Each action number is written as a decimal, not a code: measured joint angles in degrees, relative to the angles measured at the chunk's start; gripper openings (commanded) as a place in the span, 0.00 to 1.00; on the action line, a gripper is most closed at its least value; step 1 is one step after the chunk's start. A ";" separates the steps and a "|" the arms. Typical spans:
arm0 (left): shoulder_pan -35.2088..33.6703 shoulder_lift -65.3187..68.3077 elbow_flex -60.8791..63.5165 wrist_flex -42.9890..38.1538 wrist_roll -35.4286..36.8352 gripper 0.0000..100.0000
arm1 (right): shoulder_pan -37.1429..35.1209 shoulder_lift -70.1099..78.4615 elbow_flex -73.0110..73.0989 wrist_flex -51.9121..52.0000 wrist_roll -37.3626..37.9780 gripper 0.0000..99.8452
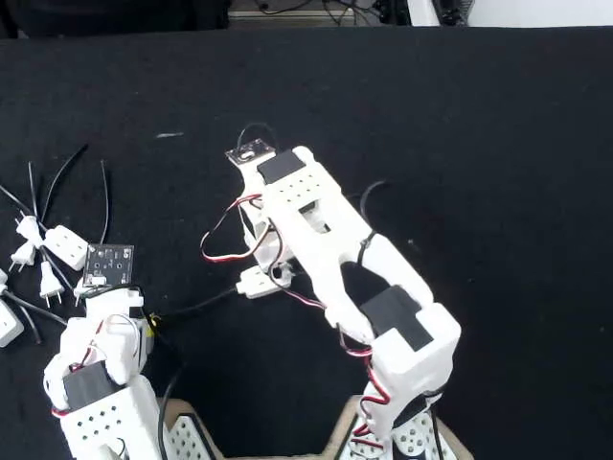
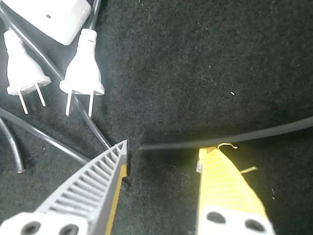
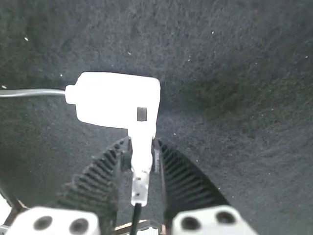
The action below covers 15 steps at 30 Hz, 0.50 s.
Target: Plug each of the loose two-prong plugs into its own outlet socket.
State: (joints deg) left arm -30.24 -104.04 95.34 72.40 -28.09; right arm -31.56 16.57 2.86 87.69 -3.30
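Observation:
My right gripper [image 3: 142,156] is shut on a white two-prong plug [image 3: 142,169], whose front end sits in a white outlet socket [image 3: 115,100]. That socket [image 1: 254,281] lies under the right arm [image 1: 326,240] near the table's middle. My left gripper [image 2: 164,149] is open and low over the black mat, with a black cable [image 2: 234,136] running across just beyond its fingertips. Two loose white plugs [image 2: 22,63] [image 2: 83,68] lie ahead of it, prongs pointing toward the gripper. They lie at the table's left edge [image 1: 27,238] [image 1: 48,283].
A white socket block [image 1: 67,246] lies beside the loose plugs, and another white block [image 1: 5,323] sits at the left edge. Thin black cables [image 1: 67,172] fan out over the left of the mat. The left arm [image 1: 101,383] stands at the front left.

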 measured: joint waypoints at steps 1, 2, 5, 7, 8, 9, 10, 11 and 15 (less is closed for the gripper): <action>0.00 0.00 0.00 0.00 0.00 0.23 | 0.00 0.00 0.00 0.00 0.00 0.01; 0.00 0.00 0.00 0.00 0.00 0.23 | 0.00 0.00 0.00 0.00 0.00 0.01; 0.00 0.00 0.00 0.00 0.00 0.23 | 0.00 0.00 -0.35 0.00 0.00 0.01; 0.00 0.00 0.00 0.00 0.00 0.23 | 0.00 0.18 -1.49 0.00 0.00 0.01; 0.00 0.00 0.00 0.00 0.00 0.23 | 0.00 0.18 -1.93 0.00 0.00 0.01; 0.00 0.00 0.00 0.00 0.00 0.23 | 0.00 0.26 -2.55 0.00 0.00 0.01; 0.00 0.00 0.00 0.00 0.00 0.23 | 0.00 0.26 -3.16 0.00 0.00 0.01; 0.00 0.00 0.00 0.00 0.00 0.23 | 0.00 0.26 -3.69 0.00 0.00 0.01; 0.00 0.00 0.00 0.00 0.00 0.23 | -0.09 0.26 -4.57 -0.09 0.00 0.01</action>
State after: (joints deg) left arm -30.24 -104.04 95.34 72.40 -28.09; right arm -31.65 16.84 -1.71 87.60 -3.30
